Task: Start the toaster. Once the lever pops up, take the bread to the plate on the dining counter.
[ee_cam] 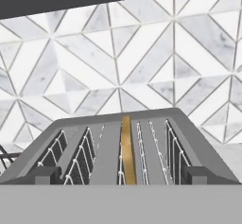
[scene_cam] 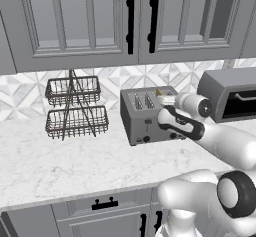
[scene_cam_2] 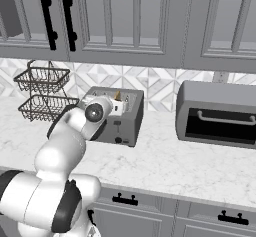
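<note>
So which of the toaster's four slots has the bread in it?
On the toaster, the third slot from the left in the hand view holds the bread; the others are empty.

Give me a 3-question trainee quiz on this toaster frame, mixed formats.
1. True or false: the bread stands in a slot of the toaster.
2. What stands left of the toaster in the left base view? A) wire basket rack B) kettle C) blue bowl
3. Fill in: the wider grey oven box has a dark ____.

Key: 1 true; 2 A, the wire basket rack; 3 window.
</note>
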